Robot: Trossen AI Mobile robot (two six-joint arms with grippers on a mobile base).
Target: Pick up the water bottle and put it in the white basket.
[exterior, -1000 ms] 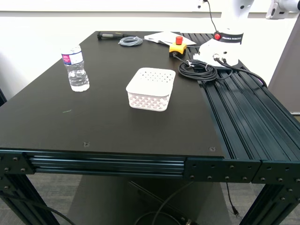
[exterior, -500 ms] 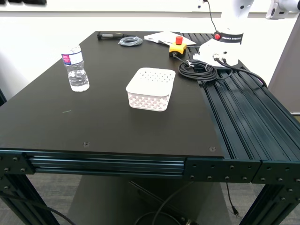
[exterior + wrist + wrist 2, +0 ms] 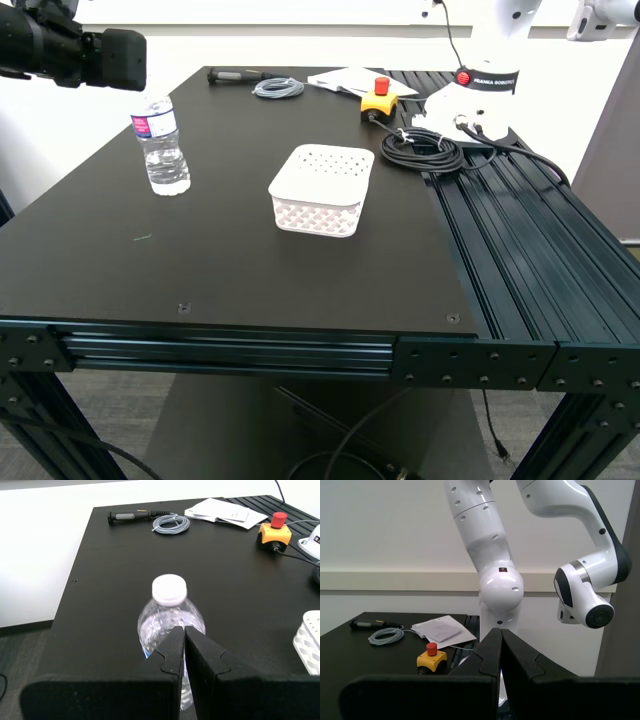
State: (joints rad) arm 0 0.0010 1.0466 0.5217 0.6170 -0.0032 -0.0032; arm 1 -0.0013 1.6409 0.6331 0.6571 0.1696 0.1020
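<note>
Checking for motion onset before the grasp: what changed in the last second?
An arm has come into the exterior view at its upper left corner, above and behind the water bottle; it was absent in the first earlier picture, and only its dark tips showed in the second. Nothing has been grasped: the first wrist view shows my first hand shut, with the bottle beyond its tips. The bottle, white basket, cable coil and stop button stayed put.

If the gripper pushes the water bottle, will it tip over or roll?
The water bottle stands upright, tall and narrow, so a push near its cap would probably tip it. Once on its side, its round ribbed body would likely roll. It looks only part full, so probably light.
</note>
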